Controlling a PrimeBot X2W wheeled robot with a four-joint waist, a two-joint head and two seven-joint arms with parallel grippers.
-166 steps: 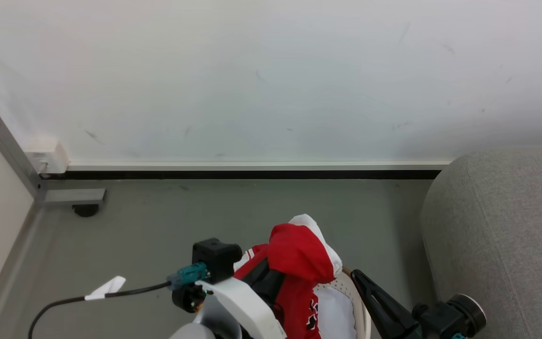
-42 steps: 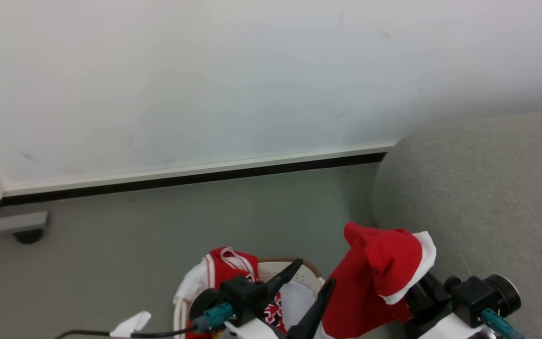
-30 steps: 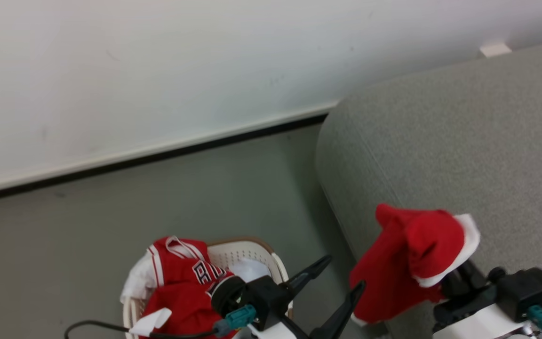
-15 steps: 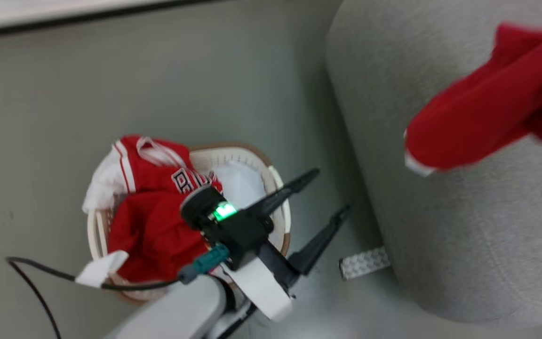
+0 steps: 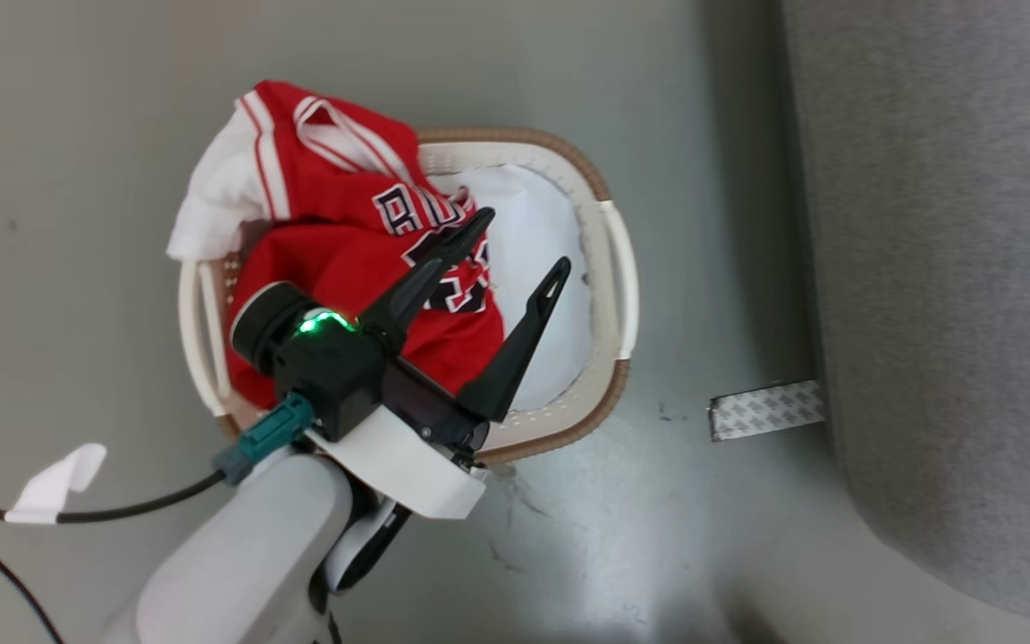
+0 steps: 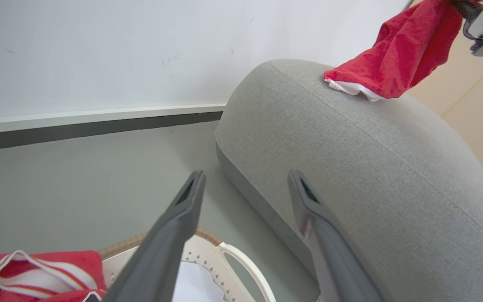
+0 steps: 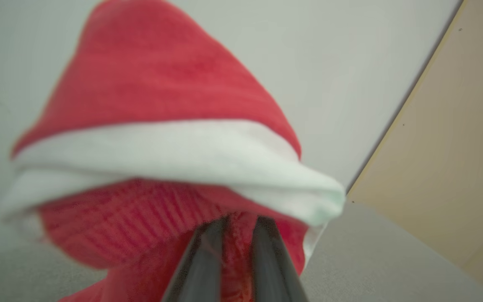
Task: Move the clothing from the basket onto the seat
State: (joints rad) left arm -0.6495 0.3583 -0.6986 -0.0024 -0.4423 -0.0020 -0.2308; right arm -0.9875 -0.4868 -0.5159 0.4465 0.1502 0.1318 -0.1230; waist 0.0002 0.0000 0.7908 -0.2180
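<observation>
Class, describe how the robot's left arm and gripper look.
Left gripper: two long, dark, tapering jaws on a black wrist block with a green light. White cuff, pale grey forearm; a teal connector carries a black cable with a white tag.

Left gripper [image 5: 522, 240]: we note both dark fingers [image 5: 517, 344] spread wide with nothing between them, pointing up and to the right in the head view. Behind the gripper, the black wrist housing [image 5: 327, 362] shows a green light. The pale forearm [image 5: 238, 559] runs down-left from it.

Right gripper [image 7: 241, 219]: fingers nearly together, pinching a fold of the red garment [image 7: 174, 96], which drapes over the tips.
</observation>
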